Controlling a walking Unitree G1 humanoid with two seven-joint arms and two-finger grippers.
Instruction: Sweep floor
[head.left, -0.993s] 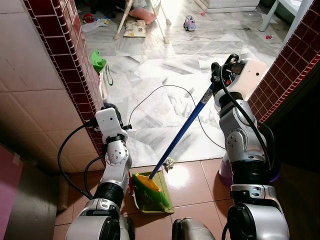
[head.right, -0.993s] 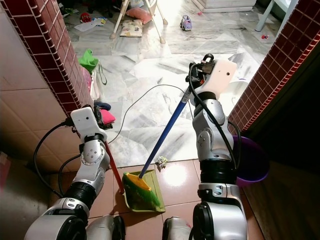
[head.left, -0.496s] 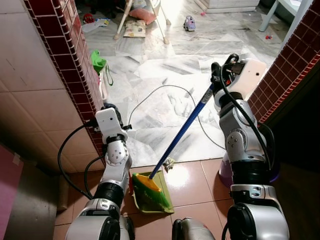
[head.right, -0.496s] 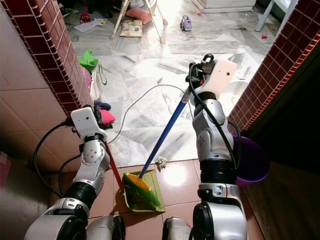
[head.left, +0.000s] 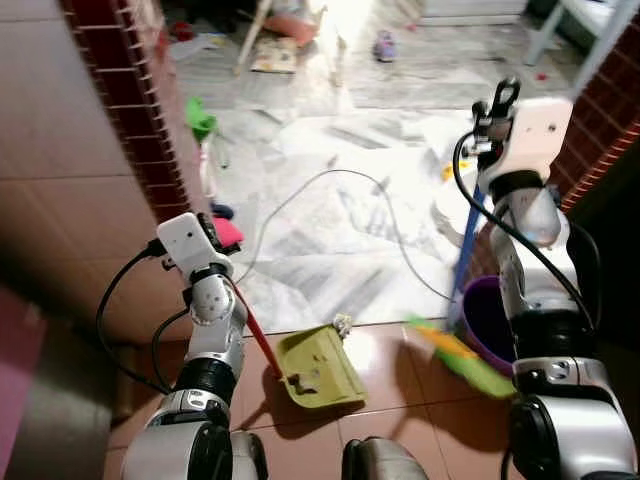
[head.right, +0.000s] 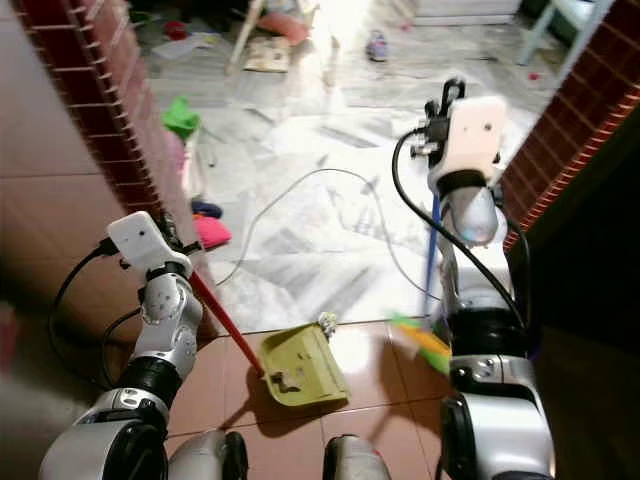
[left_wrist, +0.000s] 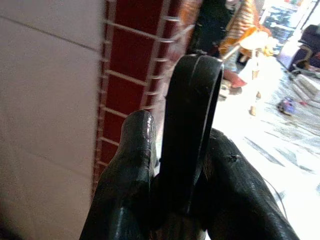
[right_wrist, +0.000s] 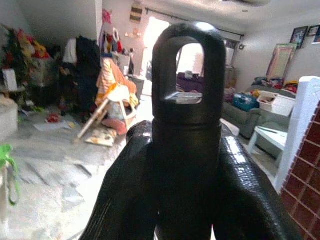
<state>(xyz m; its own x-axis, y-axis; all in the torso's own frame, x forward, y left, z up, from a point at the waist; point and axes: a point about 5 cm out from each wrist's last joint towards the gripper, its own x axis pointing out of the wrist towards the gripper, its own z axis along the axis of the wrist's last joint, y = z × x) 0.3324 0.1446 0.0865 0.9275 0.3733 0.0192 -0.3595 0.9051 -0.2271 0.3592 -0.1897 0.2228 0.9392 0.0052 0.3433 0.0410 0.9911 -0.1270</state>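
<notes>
Two grippers: both closed on handles, one tool each
Left gripper (left_wrist: 172, 145): fingers (left_wrist: 127, 165) clamped round the black looped end of the dustpan's handle; in the eye views it sits at centre left, beside the red brick pillar (head.left: 125, 110)
Dustpan (head.left: 320, 367): olive green, lying on the brown tiles (head.left: 390, 420) at lower centre; its red handle (head.left: 255, 335) slants up and left to the left arm; small dark bits lie in the pan
Right gripper (right_wrist: 186, 150): fingers (right_wrist: 122, 200) closed tight on the black ringed end of the broom's handle; in the eye views it is at upper right, raised over the white marble floor (head.left: 330, 230)
Broom (head.left: 462, 357): blue pole (head.left: 468, 260) runs nearly upright down from the right arm; the green and yellow head is blurred, at lower right over the brown tiles, well apart from the dustpan and just beside the purple bucket (head.left: 485, 320)
Debris (head.left: 342, 322): small pale clump just past the dustpan's far edge, at the seam between marble and tiles
Cable (head.left: 330, 190): thin dark loop across the marble at centre
Background: a white high chair (right_wrist: 112, 107) stands on the far floor; green item (head.left: 200, 118) by the pillar at upper left; toy car (head.left: 384, 45) at top centre
</notes>
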